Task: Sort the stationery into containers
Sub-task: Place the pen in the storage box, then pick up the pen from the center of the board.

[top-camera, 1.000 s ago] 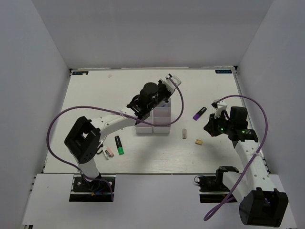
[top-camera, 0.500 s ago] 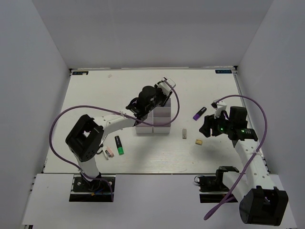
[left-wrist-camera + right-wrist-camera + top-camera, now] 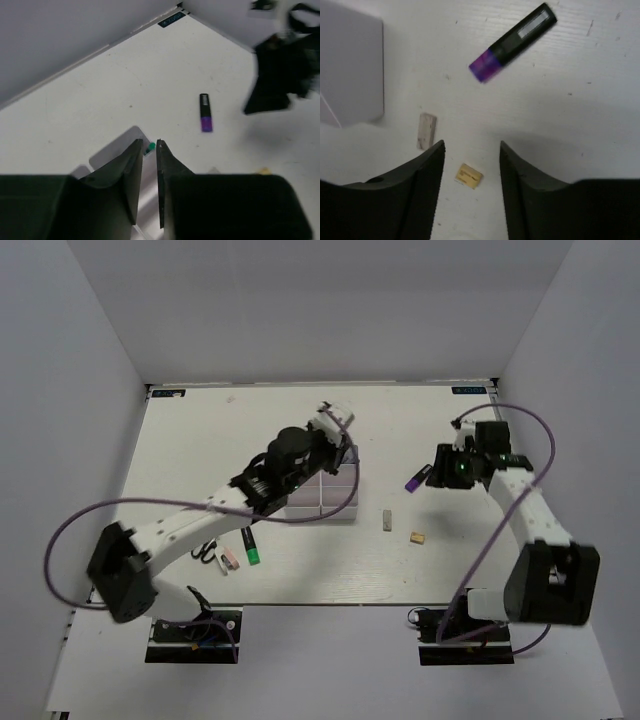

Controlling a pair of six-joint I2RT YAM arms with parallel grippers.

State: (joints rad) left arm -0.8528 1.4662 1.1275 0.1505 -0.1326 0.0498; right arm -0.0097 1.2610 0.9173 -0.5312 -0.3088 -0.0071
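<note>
Purple marker (image 3: 512,42) is lying on surface (image 3: 580,100) ahead of right jaws, gaping half-wide and empty; left jaws are hovering above bins (image 3: 325,502), slightly parted, gripping nothing

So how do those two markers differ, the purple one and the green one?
The purple-black marker has a purple end; the green-tipped marker a green one. The purple-black marker lies slanted, right of the bins; the green-tipped marker lies left of them, beside a pink piece. Both have black bodies and lie on the table, unsorted.
</note>
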